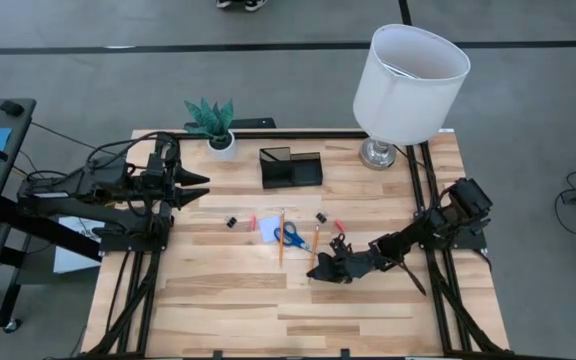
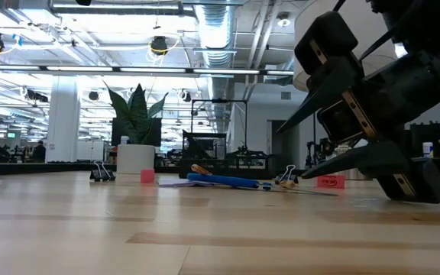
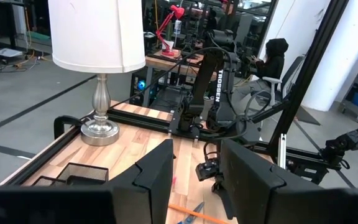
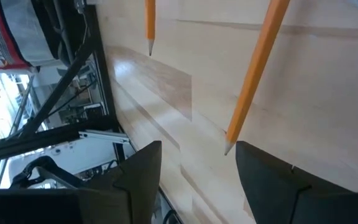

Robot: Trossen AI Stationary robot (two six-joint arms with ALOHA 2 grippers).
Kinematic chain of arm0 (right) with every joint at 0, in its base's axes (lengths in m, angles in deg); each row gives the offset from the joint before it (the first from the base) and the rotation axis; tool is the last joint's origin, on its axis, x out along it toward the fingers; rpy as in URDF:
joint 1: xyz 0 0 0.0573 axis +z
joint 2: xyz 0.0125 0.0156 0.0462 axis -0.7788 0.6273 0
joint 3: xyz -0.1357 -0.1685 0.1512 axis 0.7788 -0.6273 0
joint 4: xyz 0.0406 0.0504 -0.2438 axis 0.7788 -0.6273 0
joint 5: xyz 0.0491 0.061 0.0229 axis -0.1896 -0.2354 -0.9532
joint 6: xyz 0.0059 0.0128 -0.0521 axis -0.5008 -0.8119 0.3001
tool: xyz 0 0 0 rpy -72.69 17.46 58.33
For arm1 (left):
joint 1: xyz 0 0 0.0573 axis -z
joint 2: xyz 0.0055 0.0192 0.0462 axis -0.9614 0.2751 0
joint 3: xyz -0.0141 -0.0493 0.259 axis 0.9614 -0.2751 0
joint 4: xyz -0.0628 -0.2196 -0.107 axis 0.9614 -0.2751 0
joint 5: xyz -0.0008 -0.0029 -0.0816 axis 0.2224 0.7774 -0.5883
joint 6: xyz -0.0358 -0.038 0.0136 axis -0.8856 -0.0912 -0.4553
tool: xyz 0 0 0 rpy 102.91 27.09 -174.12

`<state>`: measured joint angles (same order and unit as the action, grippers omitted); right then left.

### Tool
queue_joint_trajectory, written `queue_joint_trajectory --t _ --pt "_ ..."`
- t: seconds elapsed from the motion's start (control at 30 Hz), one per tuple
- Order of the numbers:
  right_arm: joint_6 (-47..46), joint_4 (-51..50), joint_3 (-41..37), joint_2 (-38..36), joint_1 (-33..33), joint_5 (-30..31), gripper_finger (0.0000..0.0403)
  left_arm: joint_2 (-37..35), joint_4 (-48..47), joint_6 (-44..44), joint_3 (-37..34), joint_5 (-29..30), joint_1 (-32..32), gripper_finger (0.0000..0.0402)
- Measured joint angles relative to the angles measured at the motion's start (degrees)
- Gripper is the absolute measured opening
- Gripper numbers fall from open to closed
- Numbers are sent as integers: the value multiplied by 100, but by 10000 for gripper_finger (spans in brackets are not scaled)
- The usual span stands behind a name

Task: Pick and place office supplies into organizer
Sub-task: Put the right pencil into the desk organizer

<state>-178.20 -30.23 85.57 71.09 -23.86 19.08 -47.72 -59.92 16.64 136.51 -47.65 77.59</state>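
**Right gripper lined up on the near pencil, nothing picked yet**

We have the right gripper low at the table, fingers apart and empty. In its wrist view the tip of one pencil sits right at the gap between the fingers; the second pencil lies farther off, roughly parallel. From above, that near pencil is just ahead of the gripper, and the other pencil lies beside the scissors.

The left gripper waits raised over the table's left side, near the plant pot. Fingers partly apart, holding nothing.

Supplies are all on the table in the middle: scissors on the note pad, binder clips to either side, a small red bit near the right one. We can't make out the pens. The organizer stands at the back, between the pot and the lamp, well apart from the pile. It looks empty, though we can't fully see inside.

Our read: first pick, approach phase. Next move calls for:
- sliding forward so the fingers straddle the pencil shaft, not the tip
- closing crosswise on the shaft; it's thin and lies flat, so the fingertips need to touch the wood of the table
- lifting, then carrying it to the organizer's taller compartment

Risk: the pencil rolls when nudged.
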Motion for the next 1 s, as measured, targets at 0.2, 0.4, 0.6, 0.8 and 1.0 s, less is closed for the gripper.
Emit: queue_joint_trajectory --t 0.2,0.4,0.6,0.8,1.0 --pt "-25 -2 0 -2 -26 -38 200 0 1 -68 0 0 1 126" --pt "-23 -2 0 -2 -23 -35 200 -1 2 -91 0 0 0 126" --pt "-16 -482 -25 -330 -2 -128 200 -1 6 -105 0 0 0 126" --pt "-162 -2226 -70 -1250 108 -83 200 -1 22 -107 0 0 1 126" --pt "-111 -2615 -50 -1703 182 417 200 -1 11 -107 0 0 1 126"
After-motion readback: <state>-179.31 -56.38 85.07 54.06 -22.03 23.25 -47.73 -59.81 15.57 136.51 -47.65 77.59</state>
